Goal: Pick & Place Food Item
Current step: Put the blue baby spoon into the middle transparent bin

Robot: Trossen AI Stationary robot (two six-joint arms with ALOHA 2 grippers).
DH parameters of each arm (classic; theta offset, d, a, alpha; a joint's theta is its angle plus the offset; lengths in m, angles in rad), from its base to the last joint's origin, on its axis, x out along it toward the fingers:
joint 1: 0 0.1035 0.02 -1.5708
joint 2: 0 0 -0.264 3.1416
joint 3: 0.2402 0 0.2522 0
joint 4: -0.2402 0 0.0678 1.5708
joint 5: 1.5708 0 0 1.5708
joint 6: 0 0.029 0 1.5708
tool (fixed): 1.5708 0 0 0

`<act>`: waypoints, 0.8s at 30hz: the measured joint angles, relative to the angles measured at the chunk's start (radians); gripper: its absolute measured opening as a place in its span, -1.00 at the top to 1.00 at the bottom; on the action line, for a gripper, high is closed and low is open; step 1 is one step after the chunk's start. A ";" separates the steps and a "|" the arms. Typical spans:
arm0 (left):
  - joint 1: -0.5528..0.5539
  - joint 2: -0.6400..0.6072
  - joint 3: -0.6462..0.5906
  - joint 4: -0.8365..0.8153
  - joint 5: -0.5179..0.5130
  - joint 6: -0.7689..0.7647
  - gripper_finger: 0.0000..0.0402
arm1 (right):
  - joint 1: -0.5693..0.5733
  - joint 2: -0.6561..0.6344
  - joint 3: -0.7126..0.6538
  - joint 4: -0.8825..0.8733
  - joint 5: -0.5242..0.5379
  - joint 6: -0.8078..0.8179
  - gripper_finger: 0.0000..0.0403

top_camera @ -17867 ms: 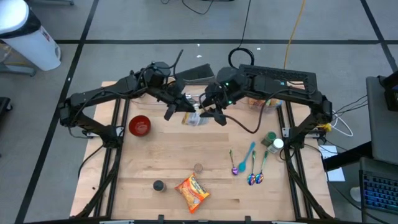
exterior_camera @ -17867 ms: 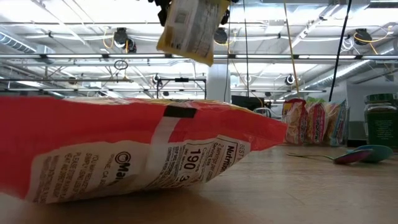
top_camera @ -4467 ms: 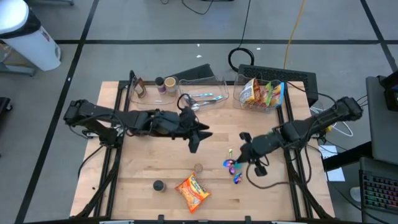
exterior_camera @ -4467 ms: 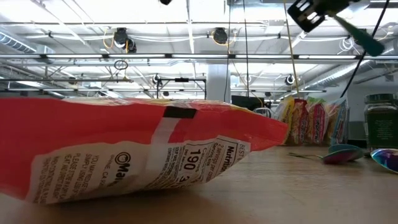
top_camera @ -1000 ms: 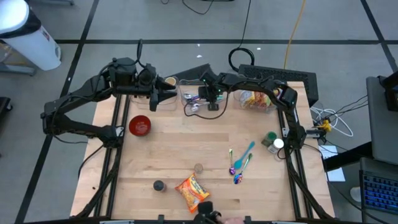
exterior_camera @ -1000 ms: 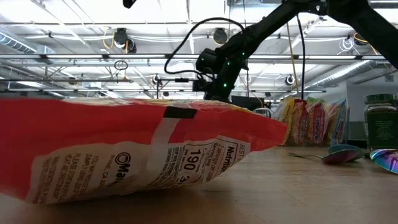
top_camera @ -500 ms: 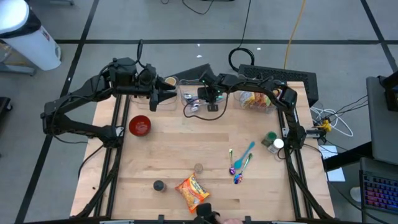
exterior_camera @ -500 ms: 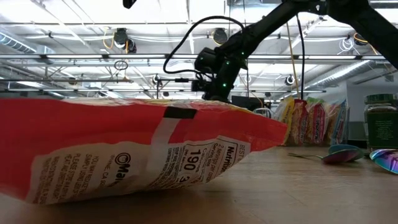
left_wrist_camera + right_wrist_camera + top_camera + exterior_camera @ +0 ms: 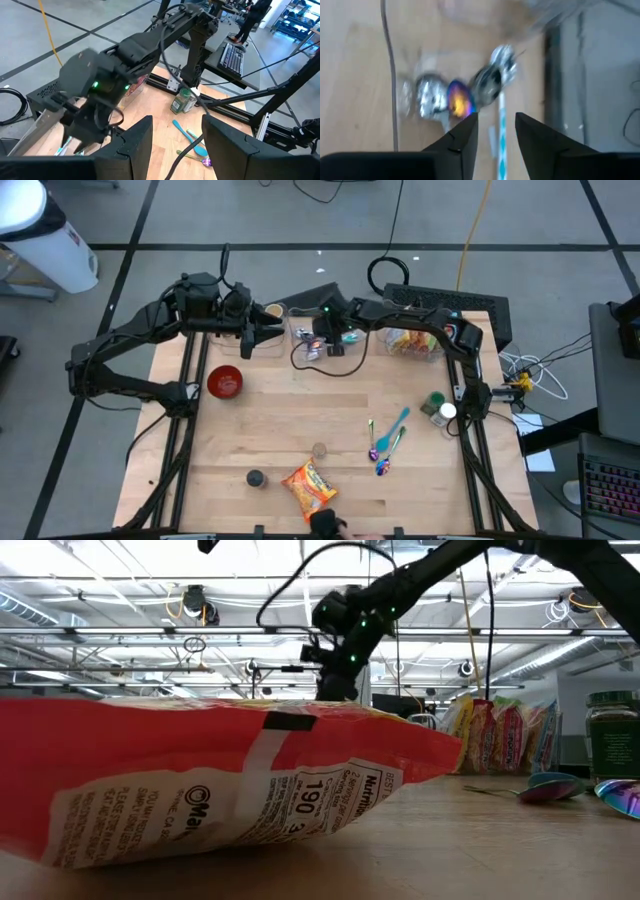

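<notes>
Orange and red, a crinkled snack packet (image 9: 308,486) is seen lying flat near the front edge of the wooden table (image 9: 280,420); in the low view it fills the foreground, its white label panel and a strip of pale tape turned toward the camera (image 9: 210,790). Just beside it on the table lie a small dark cap (image 9: 255,478) and a pale round piece (image 9: 319,450). Toward the right, colourful spoons (image 9: 392,442) are scattered, with a green-lidded jar (image 9: 436,401) near the right rail. A red bowl (image 9: 224,382) is set at the left. At the back stand a clear tray (image 9: 310,330) holding cutlery and a clear bin of snack bags (image 9: 415,340).

The right claw (image 9: 322,340) is held over the clear tray, its arm bent in from the back right; in its wrist view its fingers are parted with nothing between them, above shiny spoons (image 9: 465,95) in the tray. The left claw (image 9: 262,332) is poised at the back left near the tray, its fingers spread apart and nothing held. Both claws are well apart from the snack packet.
</notes>
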 joint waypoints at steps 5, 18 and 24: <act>0.000 0.000 0.000 0.001 0.000 0.000 0.12 | 0.005 -0.072 0.000 0.063 -0.002 0.105 0.30; 0.000 0.005 -0.001 0.013 0.000 0.000 0.12 | 0.044 -0.266 -0.001 0.081 -0.192 0.483 0.34; 0.000 0.005 -0.001 0.026 0.000 0.000 0.12 | 0.144 -0.354 -0.095 0.198 -0.212 0.587 0.34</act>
